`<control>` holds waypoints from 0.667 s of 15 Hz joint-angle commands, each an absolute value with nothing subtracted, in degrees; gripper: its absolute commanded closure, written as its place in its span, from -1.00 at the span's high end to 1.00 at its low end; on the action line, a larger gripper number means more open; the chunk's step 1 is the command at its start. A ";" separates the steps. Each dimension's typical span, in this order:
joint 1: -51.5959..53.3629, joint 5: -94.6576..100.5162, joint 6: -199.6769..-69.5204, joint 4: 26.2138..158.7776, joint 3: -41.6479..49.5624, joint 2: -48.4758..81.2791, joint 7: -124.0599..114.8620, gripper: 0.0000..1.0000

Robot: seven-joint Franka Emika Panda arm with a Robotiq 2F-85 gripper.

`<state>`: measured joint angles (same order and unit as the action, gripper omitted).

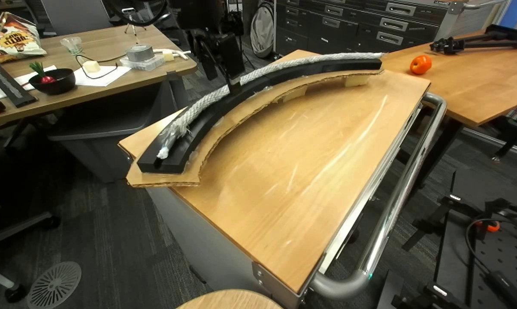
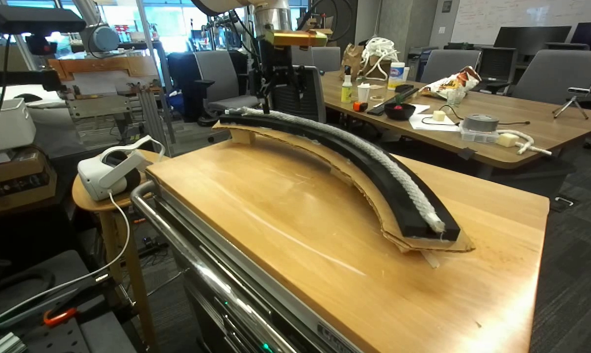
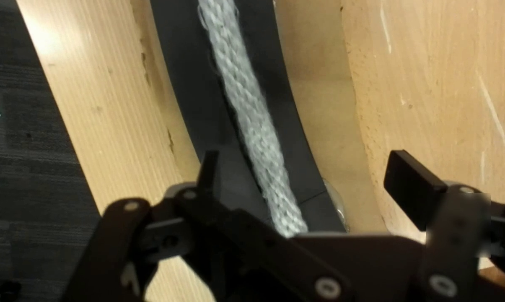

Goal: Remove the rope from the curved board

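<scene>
The rope (image 3: 252, 109) lies lengthwise along the groove of the curved board (image 2: 373, 169), standing proud of it, with its frayed end (image 1: 176, 128) at the near left in an exterior view. The claw (image 3: 306, 167) is spread, with nothing pinched, and in the wrist view the rope runs through the gap, closer to the finger on the left (image 3: 209, 174) than to the finger on the right (image 3: 413, 191). That offset is the main worry: one finger would probably meet the rope early and shove it sideways rather than grip it. Whether a fingertip touches the board I cannot tell; too high, and only the upper strands get caught and slip; too low, and the right-hand finger may snag the board's edge or the cardboard (image 3: 323, 105) beneath. If the groove hugs the rope tightly, a quick lift could drag everything across the worktop (image 1: 292, 163). And being limp, the rope may rise in the middle while its ends lag behind in the groove.
</scene>
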<state>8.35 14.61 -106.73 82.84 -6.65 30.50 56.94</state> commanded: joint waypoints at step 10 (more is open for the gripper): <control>7.90 13.47 -103.77 73.42 -7.58 37.33 57.47 -1.00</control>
<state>8.35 14.51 -105.84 76.47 -6.83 35.92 56.94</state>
